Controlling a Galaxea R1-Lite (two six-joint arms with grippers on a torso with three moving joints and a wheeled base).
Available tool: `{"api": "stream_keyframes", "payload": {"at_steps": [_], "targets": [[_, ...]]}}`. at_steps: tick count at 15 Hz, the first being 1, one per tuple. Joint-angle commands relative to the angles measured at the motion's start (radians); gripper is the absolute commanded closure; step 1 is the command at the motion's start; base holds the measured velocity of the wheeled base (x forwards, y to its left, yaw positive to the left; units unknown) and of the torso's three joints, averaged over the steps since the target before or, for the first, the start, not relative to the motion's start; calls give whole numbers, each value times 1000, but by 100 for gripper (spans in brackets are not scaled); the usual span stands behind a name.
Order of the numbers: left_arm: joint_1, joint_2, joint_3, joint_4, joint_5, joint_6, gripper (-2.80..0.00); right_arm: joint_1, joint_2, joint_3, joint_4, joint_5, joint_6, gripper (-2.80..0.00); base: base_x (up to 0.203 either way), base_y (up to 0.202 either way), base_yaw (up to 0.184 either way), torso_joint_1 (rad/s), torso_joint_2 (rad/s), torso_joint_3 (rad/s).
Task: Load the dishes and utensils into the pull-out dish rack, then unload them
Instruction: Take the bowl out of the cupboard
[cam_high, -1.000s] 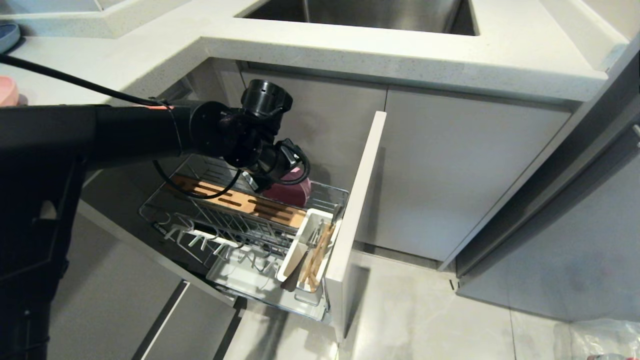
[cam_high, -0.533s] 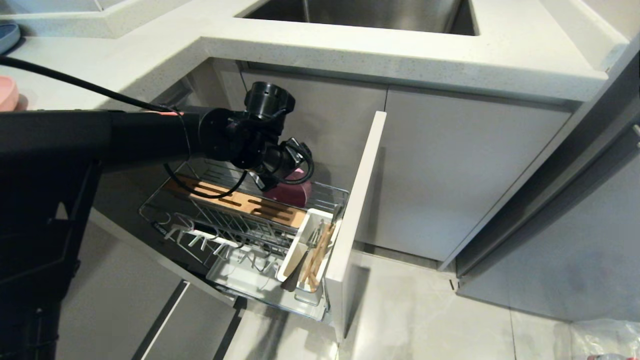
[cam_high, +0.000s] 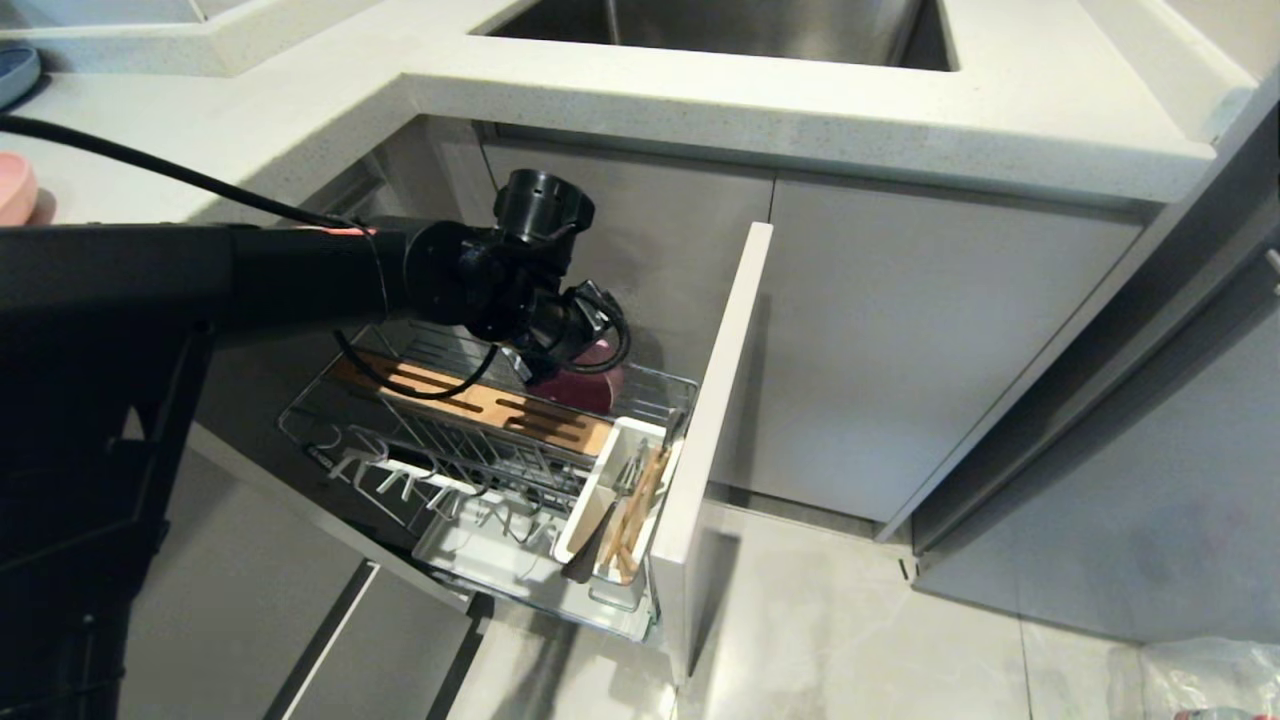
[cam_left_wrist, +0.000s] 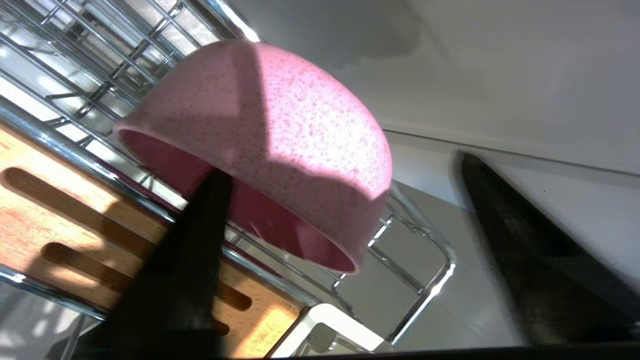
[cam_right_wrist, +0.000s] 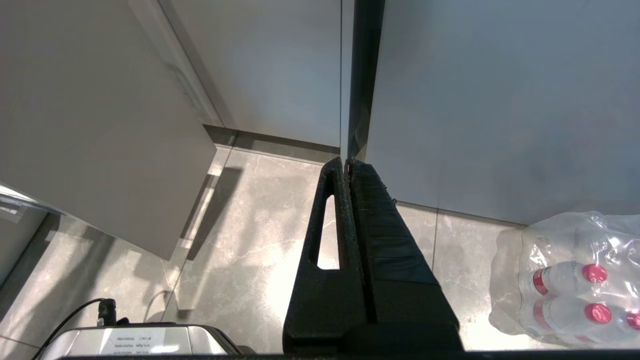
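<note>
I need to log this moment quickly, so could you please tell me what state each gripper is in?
Left gripper: open, its fingers either side of the pink bowl's rim in the dish rack.
Right gripper: shut, holding nothing, parked above the floor.

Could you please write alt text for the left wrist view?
A speckled pink bowl rests tilted, mouth down, on the chrome wire dish rack. The open left end effector straddles it, one finger at its rim, beside a slotted wooden strip.

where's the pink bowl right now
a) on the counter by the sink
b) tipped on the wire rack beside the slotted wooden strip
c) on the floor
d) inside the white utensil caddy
b: the pink bowl lies tilted on the chrome wire rack next to the slotted wooden strip, between the open left gripper's fingers.
</note>
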Motion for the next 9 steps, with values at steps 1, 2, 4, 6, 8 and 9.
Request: {"api": "stream_keyframes", "payload": {"at_steps": [1,2,4,6,8,9], "targets": [[0,-2,0,3,2,-4,0,0,0,2,0,0,0,0,0,0,0,0,0,0],[0,-2,-1,4,-3,-3,0,0,0,2,0,0,1,0,0,0,0,0,0,0],[2,-5,1,6,-22,-3,0,0,0,2,0,0,0,0,0,0,0,0,0,0],[2,-8,1,7,-22,-3,0,0,0,2,0,0,1,0,0,0,0,0,0,0],[2,-9,2,7,-22,-3,0,0,0,2,0,0,1,0,0,0,0,0,0,0],[2,-9,4,7,-22,-3,0,0,0,2,0,0,0,0,0,0,0,0,0,0]]}}
